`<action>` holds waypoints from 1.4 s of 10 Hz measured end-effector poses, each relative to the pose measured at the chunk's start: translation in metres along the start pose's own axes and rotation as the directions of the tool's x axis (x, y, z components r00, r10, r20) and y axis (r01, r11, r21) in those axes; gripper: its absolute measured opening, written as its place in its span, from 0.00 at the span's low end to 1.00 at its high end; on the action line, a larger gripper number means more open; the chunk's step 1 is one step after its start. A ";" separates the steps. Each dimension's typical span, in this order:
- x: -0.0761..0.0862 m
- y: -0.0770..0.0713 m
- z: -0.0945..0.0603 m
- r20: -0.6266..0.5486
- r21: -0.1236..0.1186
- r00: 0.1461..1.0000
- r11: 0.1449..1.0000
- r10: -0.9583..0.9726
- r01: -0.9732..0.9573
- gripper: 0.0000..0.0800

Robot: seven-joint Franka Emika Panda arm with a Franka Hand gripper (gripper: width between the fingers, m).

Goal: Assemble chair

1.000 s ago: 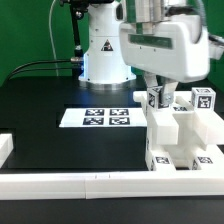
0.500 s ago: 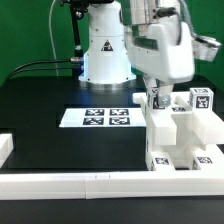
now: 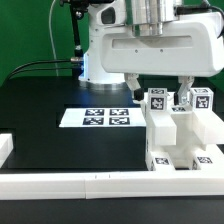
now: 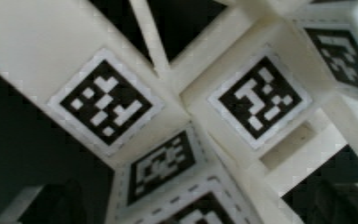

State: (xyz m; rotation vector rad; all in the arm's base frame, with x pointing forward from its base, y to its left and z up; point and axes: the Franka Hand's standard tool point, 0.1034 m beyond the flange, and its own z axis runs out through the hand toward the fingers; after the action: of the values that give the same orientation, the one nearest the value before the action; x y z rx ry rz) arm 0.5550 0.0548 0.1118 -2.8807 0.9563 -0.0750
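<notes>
We judge a part has just been set: the tool [image 3: 158, 93] stands wide over the chair [image 3: 178, 135], gripping nothing. The chair sits at the right of the exterior view on the table [image 3: 50, 140], against the white rail [image 3: 90, 185]. Its tagged posts point up; its long axis looks upright. Next we close on the left tagged post again and turn it.

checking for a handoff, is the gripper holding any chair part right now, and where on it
Nothing is held. The gripper stands open above the chair, its fingers spread to either side of the tagged top pieces, clamping none.
</notes>
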 end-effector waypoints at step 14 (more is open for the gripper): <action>0.002 0.006 -0.002 0.006 0.002 0.654 0.654 0.756 -0.756 0.35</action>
State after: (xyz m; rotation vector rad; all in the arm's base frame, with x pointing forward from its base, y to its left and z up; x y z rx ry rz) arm 0.5528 0.0490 0.1128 -2.2111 2.0567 0.0030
